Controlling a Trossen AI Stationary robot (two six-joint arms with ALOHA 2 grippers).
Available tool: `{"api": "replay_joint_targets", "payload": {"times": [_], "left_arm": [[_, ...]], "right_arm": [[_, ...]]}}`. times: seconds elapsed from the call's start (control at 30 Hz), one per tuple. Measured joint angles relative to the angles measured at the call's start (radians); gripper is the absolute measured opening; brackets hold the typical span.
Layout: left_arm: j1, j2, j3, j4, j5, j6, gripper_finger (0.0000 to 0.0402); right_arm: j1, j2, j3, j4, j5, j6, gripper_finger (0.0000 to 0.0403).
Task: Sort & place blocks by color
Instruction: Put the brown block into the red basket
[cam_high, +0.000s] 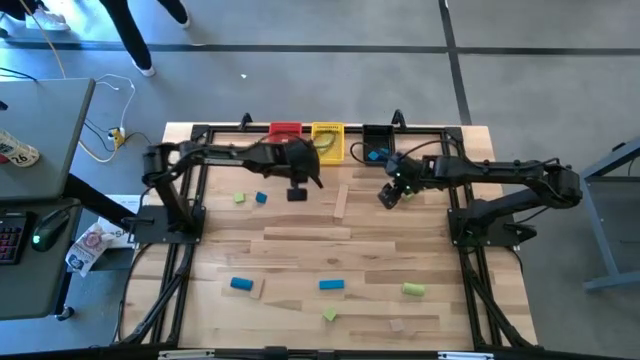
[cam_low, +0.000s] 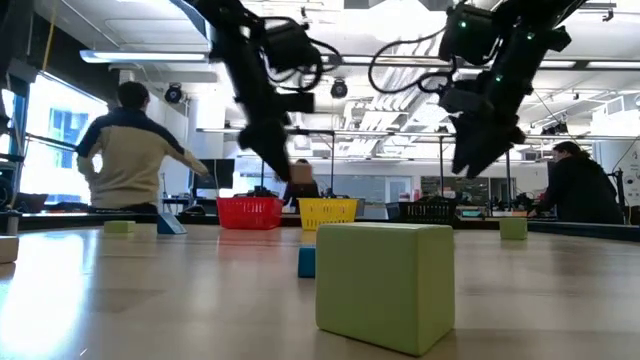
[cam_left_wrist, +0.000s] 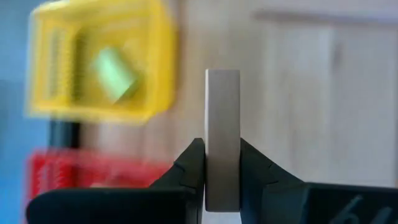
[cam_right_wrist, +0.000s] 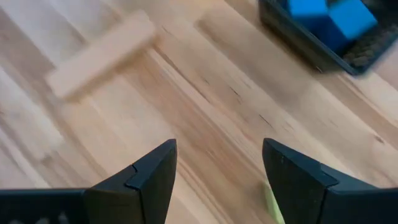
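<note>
- While the left claw (cam_left_wrist: 222, 163) is pinching a pale wooden block (cam_left_wrist: 222, 134) across its thin faces near the yellow bin (cam_high: 327, 141), the block is looking light, stiff and smooth.
- The right claw (cam_right_wrist: 219, 167) is hanging wide and empty beside the black bin (cam_high: 376, 143).

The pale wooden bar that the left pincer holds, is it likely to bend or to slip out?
The pale wooden bar looks like solid wood with flat faces, so it probably stays stiff. The left pincer clamps it only near one end, so it might pivot if bumped. It seems small and probably light.
</note>
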Motion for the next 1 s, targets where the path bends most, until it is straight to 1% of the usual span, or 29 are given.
{"api": "replay_joint_targets", "payload": {"times": [0.07, 0.2, 0.3, 0.4, 0.53, 0.6, 0.77, 1.0], "left_arm": [[0.022, -0.038, 0.002, -0.010, -0.050, 0.000, 0.0034], [0.084, -0.094, 0.001, -0.047, -0.110, -0.012, 0.0034], [0.142, -0.109, 0.000, -0.070, -0.121, -0.074, 0.0034], [0.199, -0.110, 0.000, -0.063, -0.098, -0.174, 0.0035], [0.263, -0.089, 0.000, -0.047, -0.080, -0.388, 0.0035], [0.287, -0.078, 0.000, -0.044, -0.073, -0.445, 0.0035], [0.325, -0.031, 0.000, -0.012, -0.018, -0.524, 0.0036], [0.342, 0.024, 0.000, 0.039, -0.007, -0.550, 0.0036]], "right_arm": [[0.001, 0.000, 0.000, -0.036, 0.018, 0.014, 0.0224], [0.001, 0.000, 0.000, -0.086, 0.045, 0.040, 0.0224], [0.001, 0.000, 0.000, -0.098, 0.052, 0.062, 0.0224], [0.001, 0.000, 0.000, -0.103, 0.052, 0.077, 0.0224], [0.001, 0.000, 0.000, -0.103, 0.053, 0.082, 0.0224], [0.001, 0.000, 0.000, -0.103, 0.058, 0.082, 0.0224], [0.001, 0.000, 0.000, -0.103, 0.062, 0.083, 0.0224], [0.001, 0.000, 0.000, -0.103, 0.064, 0.083, 0.0224]]}}
